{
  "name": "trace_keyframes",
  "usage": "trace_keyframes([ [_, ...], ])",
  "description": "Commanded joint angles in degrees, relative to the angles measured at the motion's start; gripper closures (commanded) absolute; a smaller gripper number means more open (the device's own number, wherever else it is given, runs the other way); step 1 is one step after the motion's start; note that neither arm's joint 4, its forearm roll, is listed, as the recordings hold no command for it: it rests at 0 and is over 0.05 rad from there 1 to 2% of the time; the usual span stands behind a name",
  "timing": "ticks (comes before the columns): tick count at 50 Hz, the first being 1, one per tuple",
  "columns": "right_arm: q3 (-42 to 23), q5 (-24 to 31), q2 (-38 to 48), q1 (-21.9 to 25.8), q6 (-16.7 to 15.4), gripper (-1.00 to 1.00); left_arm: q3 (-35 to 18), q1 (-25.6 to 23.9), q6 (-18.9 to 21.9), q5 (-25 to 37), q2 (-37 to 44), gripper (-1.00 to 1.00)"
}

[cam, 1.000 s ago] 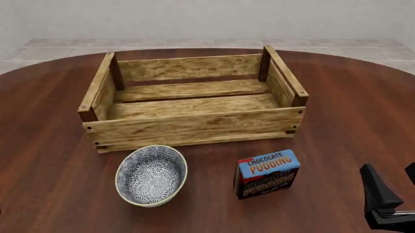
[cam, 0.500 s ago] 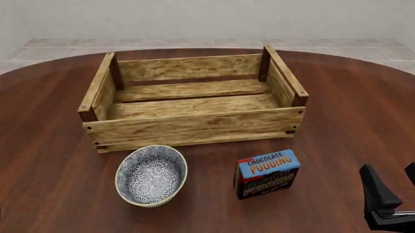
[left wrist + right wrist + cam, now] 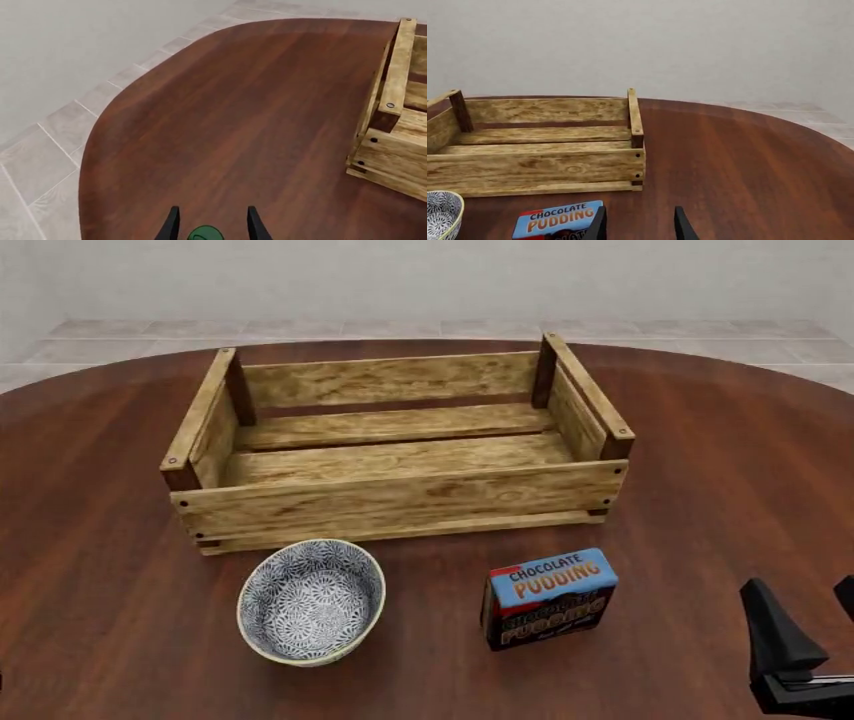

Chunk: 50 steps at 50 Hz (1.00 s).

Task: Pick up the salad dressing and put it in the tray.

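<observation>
Green-capped salad dressing [image 3: 205, 233] is sitting between my left gripper's [image 3: 210, 225] 2 fingers; whether they are clamping it I cannot tell. I am planning a straight lift toward the empty crate [image 3: 400, 502]. Right gripper [image 3: 637, 225] is gaping, idle.

Round dark-wood desk [image 3: 694, 440] carries: slatted wooden tray [image 3: 400, 502], blue-patterned bowl [image 3: 311, 600], chocolate pudding box [image 3: 549, 598].

The left end effector [image 3: 209, 227] shows two dark fingertips [image 3: 171, 227] spread apart, the salad dressing's [image 3: 205, 233] green cap between them. Ahead lies bare counter [image 3: 220, 125]; the tray's [image 3: 393, 130] corner sits well off to one side.
</observation>
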Motion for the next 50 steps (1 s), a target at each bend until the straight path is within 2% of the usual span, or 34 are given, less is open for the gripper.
trace_keyframes([
  [1, 0.07, -0.15, 0.08, -0.05, 0.1, -1.0, 2.16, 0.85, 1.18, -2.17, 1.19, -1.0],
  [5, 0.02, -0.12, 0.04, -0.07, 0.18, -1.0, 3.89, 1.11, 1.9, -5.27, 3.61, -1.0],
  [17, 0.08, 0.17, -0.35, -0.15, 0.19, -1.0, 4.14, 1.87, 2.85, -7.3, 6.81, -1.0],
  [26, 0.06, 0.76, -0.98, -0.2, 0.17, -1.0, 4.18, 1.76, 3.12, -6.37, 7.36, -1.0],
  [36, -0.01, 0.67, -0.89, -0.22, 0.23, -1.0, 4.19, 1.64, 4.49, -2.46, 5.01, -1.0],
  [50, 0.09, 0.86, -1.17, -0.34, 0.21, -1.0, 4.19, 1.92, 4.91, -3.59, 7.5, -1.0],
])
